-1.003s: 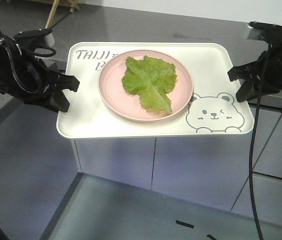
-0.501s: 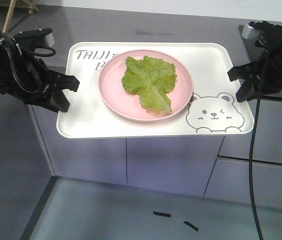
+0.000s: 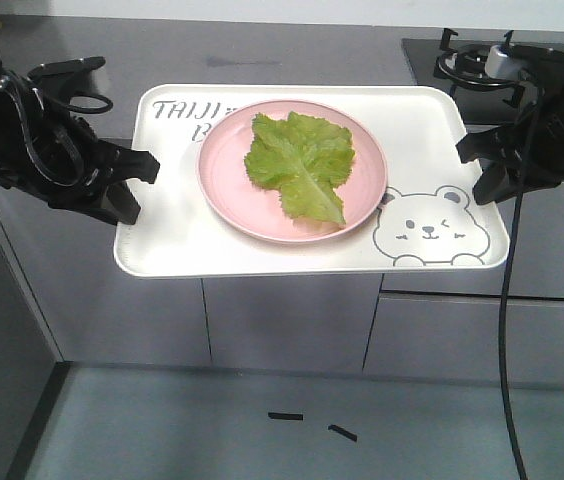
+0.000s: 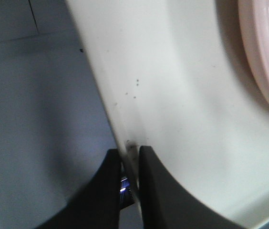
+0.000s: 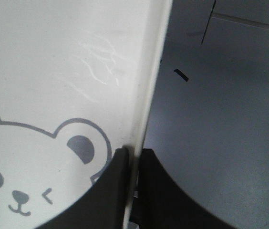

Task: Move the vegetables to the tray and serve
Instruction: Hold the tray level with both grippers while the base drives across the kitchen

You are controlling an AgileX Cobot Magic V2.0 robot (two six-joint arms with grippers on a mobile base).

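Clamping the tray (image 3: 177, 235), left end effector (image 3: 142, 187) and right end effector (image 3: 472, 170) flank the lettuce leaf (image 3: 300, 165).

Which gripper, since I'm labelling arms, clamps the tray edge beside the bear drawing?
The right gripper: its jaws clamp the tray rim beside the bear; the left gripper holds the opposite edge, near the lettering.

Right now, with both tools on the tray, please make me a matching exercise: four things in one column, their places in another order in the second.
1. lettuce leaf
2. pink plate
3. left tool
4. right tool

A. shut on the tray edge beside the bear drawing
B. lying on the pink plate
C. standing mid-tray
D. shut on the tray edge below the lettering

Pairs: 1-B, 2-C, 3-D, 4-A
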